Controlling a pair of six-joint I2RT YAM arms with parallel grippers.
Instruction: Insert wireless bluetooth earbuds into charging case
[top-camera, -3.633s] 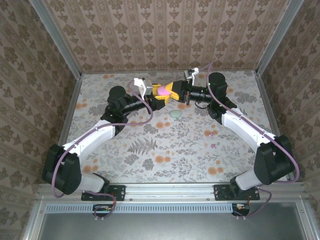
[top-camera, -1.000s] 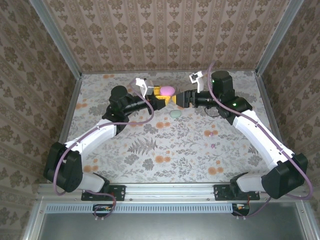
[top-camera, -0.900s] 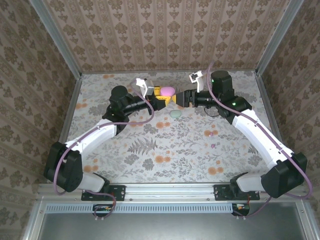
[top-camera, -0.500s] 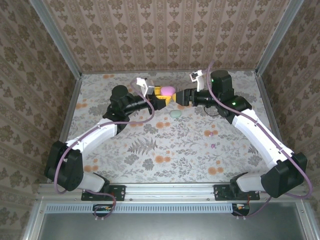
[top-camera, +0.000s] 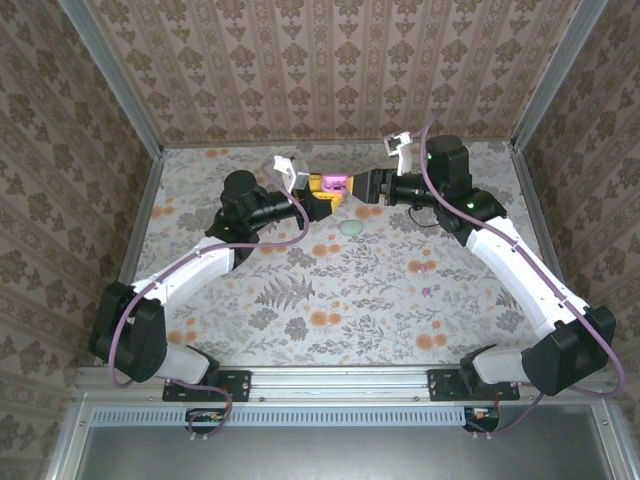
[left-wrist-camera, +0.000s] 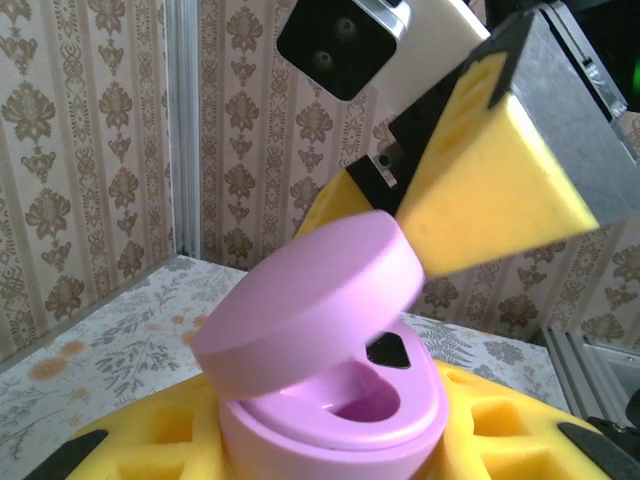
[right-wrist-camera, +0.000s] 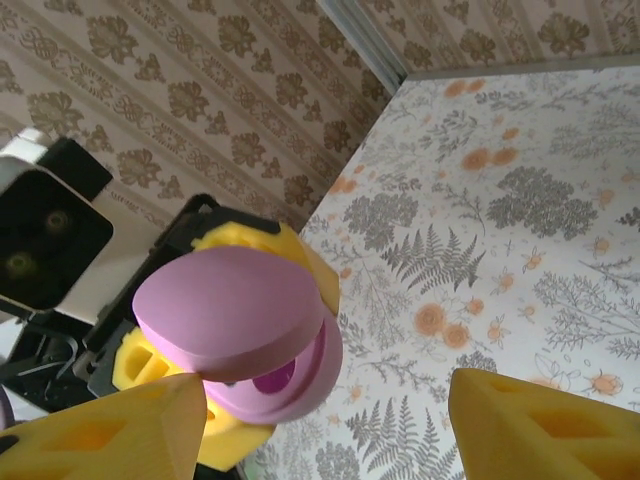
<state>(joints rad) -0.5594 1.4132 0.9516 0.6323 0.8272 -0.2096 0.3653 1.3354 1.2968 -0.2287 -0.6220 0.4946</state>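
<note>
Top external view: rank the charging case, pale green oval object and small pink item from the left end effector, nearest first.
1. charging case, held in the left end effector.
2. pale green oval object, on the table just nearer the bases.
3. small pink item, well off to the right.

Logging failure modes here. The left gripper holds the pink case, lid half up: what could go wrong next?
1. The lid of the charging case hangs low over the sockets; it may drop shut or block insertion.
2. The open right gripper has a finger right beside that lid; a nudge could twist the case in the left gripper.
</note>
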